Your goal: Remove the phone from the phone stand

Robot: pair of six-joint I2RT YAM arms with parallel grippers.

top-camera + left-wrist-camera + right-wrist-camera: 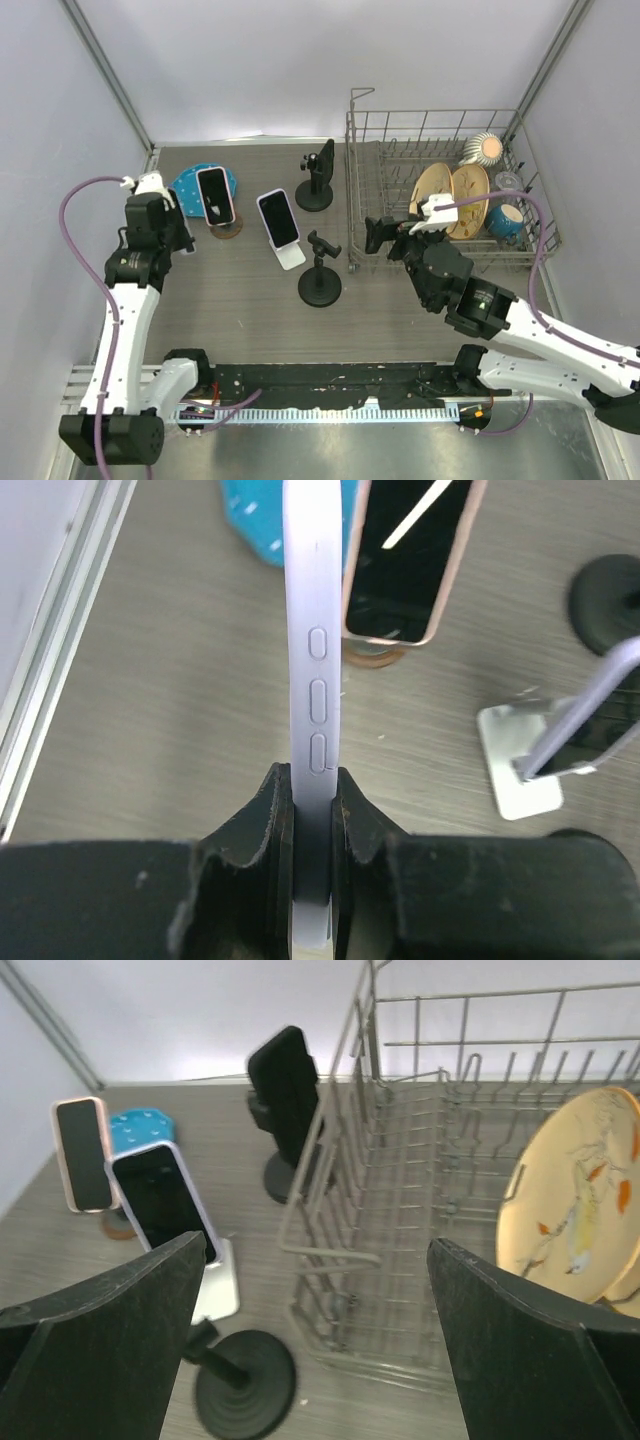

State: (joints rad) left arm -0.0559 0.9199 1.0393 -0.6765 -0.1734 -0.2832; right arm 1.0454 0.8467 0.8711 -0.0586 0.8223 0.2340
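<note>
left hand (312, 785) clamped on phone (313, 630) | right hand (315, 1250) spread wide, hovering

We see three phones propped up — a pink-cased phone (214, 195) nearest the far-left corner, a white-cased phone (278, 218) on a white stand (291, 257) toward the middle, a black phone (324, 157) by the far edge. The dish rack (351, 190) lines the right edge.

Both arms: white shell links, black joint housings.
Left arm (125, 310): purple cable (63, 215) loops off its upper link.
Right arm (560, 345): second purple cable (543, 235) arcs above its wrist.
Left fingers (255, 830): matte black, moulded, with curved shoulders and flat inner faces.
Right fingers (110, 1330): matte black, broad, wedge-shaped, with a faintly grainy surface.
</note>
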